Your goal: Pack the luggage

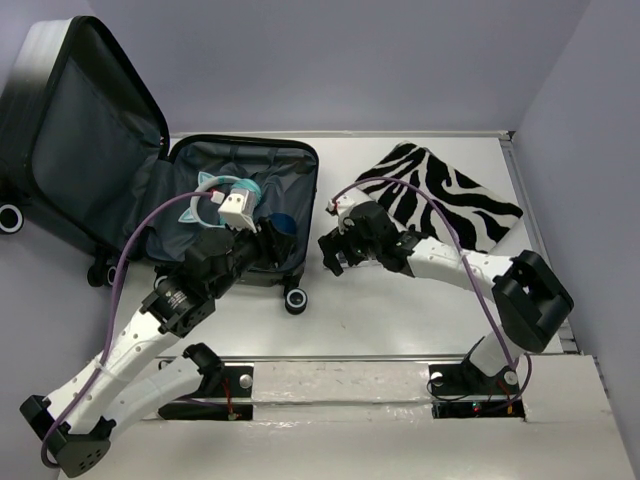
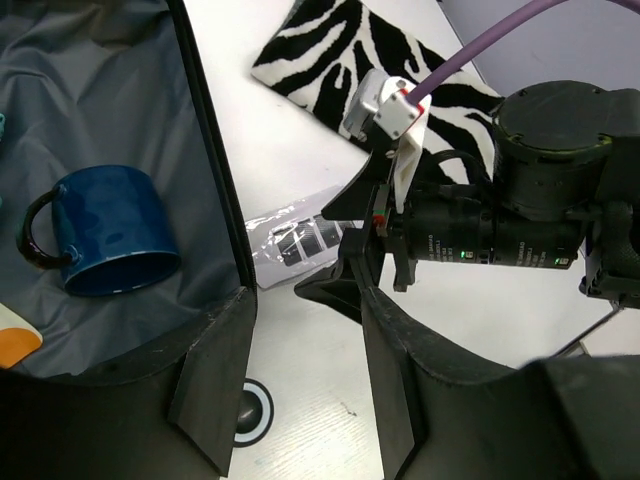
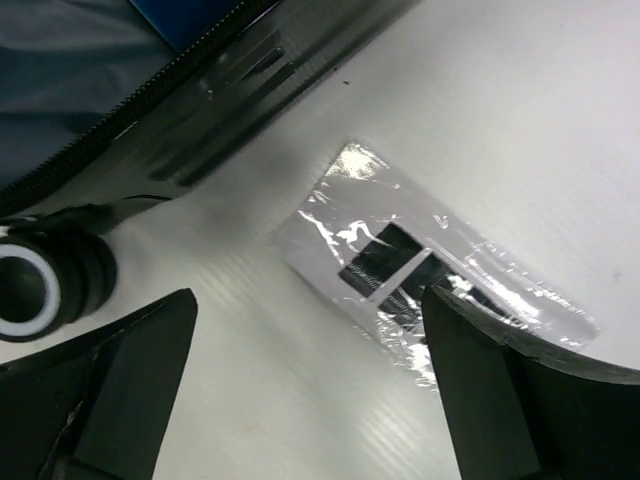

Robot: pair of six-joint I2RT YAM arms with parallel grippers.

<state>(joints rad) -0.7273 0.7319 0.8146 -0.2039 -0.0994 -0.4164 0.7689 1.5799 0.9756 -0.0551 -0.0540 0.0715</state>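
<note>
The luggage lies open at the left of the table, its lid raised against the wall. On its grey lining lie a blue mug and a teal-and-white item. My left gripper is open and empty over the suitcase's right front corner, above a wheel. My right gripper is open just right of the suitcase, low over a clear plastic packet with a black item inside. Its right finger overlaps the packet's edge. The packet also shows in the left wrist view.
A zebra-striped cloth lies flat at the back right of the table. The suitcase's black wheel and zipped rim are close to my right gripper. The two grippers are near each other. Walls enclose the table on three sides.
</note>
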